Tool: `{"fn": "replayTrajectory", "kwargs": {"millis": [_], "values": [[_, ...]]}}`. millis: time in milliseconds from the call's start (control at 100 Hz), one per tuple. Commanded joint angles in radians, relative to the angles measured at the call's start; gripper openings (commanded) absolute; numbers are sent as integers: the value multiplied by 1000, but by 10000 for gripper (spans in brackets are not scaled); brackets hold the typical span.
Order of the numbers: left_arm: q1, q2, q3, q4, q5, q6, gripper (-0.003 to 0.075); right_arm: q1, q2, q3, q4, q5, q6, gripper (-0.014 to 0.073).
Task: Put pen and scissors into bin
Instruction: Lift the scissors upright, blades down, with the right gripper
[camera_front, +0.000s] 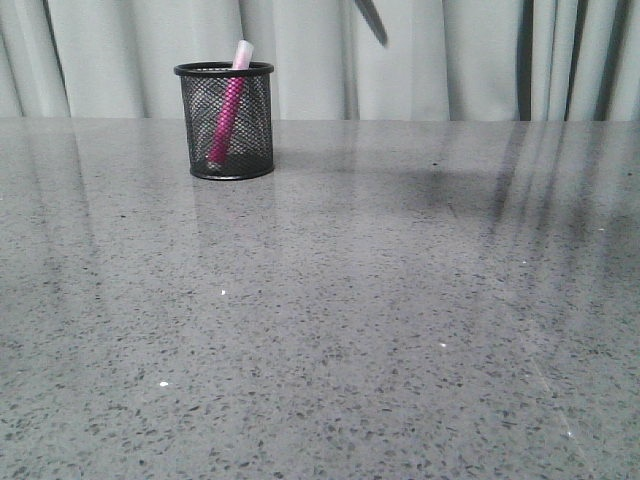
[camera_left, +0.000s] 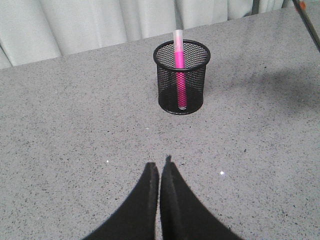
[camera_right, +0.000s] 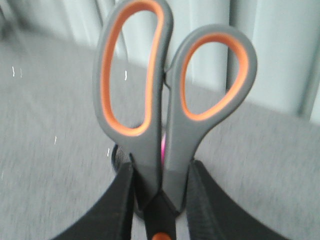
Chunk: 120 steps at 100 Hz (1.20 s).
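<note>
The black mesh bin (camera_front: 224, 125) stands on the far left part of the table. The pink pen (camera_front: 228, 110) leans inside it, its whitish cap above the rim. In the left wrist view the bin (camera_left: 181, 82) and pen (camera_left: 179, 70) are ahead of my left gripper (camera_left: 160, 170), which is shut and empty above the table. My right gripper (camera_right: 162, 167) is shut on the scissors (camera_right: 176, 135) near the pivot, with the grey and orange handles pointing away from it. Behind them a bit of the bin (camera_right: 117, 157) shows. The front view catches only the dark blade tip (camera_front: 372, 20), high up.
The grey speckled table (camera_front: 400, 320) stretches wide in front of the bin. Pale curtains (camera_front: 450, 50) hang behind its far edge. The scissors' blade (camera_left: 311, 27) crosses the corner of the left wrist view, off to the bin's right.
</note>
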Motion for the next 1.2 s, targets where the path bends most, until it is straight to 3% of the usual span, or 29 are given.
{"fn": "replayTrajectory", "kwargs": {"millis": [0, 240, 600, 1190], "values": [[3, -3, -27, -49, -44, -12, -22, -2, -18, -27, 21, -219, -7, -75], [3, -3, -27, -49, -44, -12, -22, 14, 35, -27, 39, -346, -7, -76], [3, -3, -27, -49, -44, -12, -22, 126, 190, -29, 37, -764, -7, -75], [3, -3, -27, -49, -31, -12, -22, 143, 343, -214, 31, -787, -7, -76]]}}
